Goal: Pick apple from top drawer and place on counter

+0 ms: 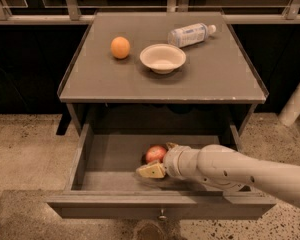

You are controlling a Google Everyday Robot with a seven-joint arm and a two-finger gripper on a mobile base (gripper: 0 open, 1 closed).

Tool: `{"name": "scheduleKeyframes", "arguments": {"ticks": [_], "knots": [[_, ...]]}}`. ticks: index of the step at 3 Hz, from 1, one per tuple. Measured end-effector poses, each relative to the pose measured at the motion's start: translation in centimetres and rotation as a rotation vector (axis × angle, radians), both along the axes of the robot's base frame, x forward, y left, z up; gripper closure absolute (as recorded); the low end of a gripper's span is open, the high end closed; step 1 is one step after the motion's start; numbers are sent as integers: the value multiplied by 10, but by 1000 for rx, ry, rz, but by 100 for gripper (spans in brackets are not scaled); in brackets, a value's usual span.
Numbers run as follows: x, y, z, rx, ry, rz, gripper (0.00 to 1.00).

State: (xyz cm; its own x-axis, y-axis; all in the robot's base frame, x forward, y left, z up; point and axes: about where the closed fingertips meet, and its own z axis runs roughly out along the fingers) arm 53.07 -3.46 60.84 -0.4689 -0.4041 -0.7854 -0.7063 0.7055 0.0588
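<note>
The red apple point(154, 154) lies on the floor of the open top drawer point(80, 160), near its middle. My gripper point(161, 158) reaches into the drawer from the right, low over its floor. Its fingers are open and straddle the apple: the near fingertip point(150, 171) sits just in front of the fruit, the far one point(171, 145) behind it at the right. The pale arm hides the drawer's right half. The counter point(165, 86) is the cabinet top above the drawer.
On the counter are an orange point(120, 47) at the left, a white bowl point(162, 58) in the middle and a lying plastic bottle point(191, 34) at the back right. The drawer's front panel carries a small knob point(162, 215). A railing runs behind the cabinet.
</note>
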Motion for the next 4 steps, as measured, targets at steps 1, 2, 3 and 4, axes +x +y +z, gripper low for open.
{"name": "scheduleKeyframes", "arguments": {"ticks": [1, 2, 3, 4], "knots": [[0, 0, 0, 0, 0, 0, 42], [0, 0, 0, 0, 0, 0, 65], [-2, -1, 4, 20, 2, 17, 89], [-9, -14, 39, 45, -42, 52, 100]]}}
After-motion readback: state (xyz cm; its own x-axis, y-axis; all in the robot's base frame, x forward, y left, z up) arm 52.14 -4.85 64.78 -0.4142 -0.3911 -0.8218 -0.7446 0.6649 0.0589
